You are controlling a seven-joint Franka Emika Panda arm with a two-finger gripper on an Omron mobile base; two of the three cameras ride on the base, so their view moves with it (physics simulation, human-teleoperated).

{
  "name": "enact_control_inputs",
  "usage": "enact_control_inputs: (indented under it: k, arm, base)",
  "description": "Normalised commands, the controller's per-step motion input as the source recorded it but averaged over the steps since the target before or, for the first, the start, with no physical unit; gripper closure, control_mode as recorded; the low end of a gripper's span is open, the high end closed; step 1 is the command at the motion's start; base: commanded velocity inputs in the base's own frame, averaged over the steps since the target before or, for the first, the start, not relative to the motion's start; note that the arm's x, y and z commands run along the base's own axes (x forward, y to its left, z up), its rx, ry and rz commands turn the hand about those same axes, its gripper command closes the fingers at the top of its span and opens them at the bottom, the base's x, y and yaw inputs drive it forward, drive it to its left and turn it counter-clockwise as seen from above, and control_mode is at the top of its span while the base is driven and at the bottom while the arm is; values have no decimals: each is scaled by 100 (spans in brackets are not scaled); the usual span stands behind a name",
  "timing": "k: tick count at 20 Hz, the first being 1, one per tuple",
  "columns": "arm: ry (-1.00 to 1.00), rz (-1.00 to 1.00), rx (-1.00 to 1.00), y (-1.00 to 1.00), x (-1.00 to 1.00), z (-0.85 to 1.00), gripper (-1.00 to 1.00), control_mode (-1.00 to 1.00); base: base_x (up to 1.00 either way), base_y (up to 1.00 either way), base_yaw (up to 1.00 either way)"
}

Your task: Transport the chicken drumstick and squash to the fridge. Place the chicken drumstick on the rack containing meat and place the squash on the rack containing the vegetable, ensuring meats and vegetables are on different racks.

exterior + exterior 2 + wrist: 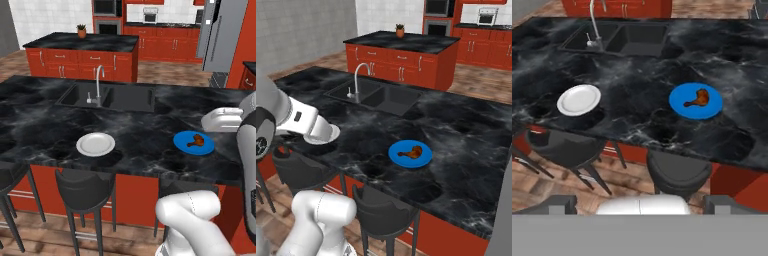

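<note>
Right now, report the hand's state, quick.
Hand: its two finger tips stand wide apart, so open and holding nothing. The chicken drumstick lies on the blue plate, far from it.

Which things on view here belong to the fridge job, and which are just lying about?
Job:
- chicken drumstick, lying on the blue plate
- fridge, grey, at the far right

Lying about:
- white plate, nothing on it
- sink and tap
- potted plant on the far island
- stools
</note>
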Motion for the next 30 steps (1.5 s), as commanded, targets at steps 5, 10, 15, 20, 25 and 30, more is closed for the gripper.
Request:
enact_control_inputs:
  k: [5,10,15,20,25,30]
  arm:
    - [20,-38,3,-58,32,-16,-100,-100]
    - [28,-41,4,-50,45,-36,-100,-100]
    - [12,-17,1,-62,72,-81,-100,-100]
    - [24,-1,14,-79,71,-84,-100,-100]
    - [27,-1,12,-56,78,-72,-100,-100]
    - [19,-19,0,-3,71,-47,-100,-100]
  base:
    - [0,0,0]
    - [0,0,0]
    - [0,0,0]
    - [0,0,0]
    - [0,0,0]
    - [0,0,0]
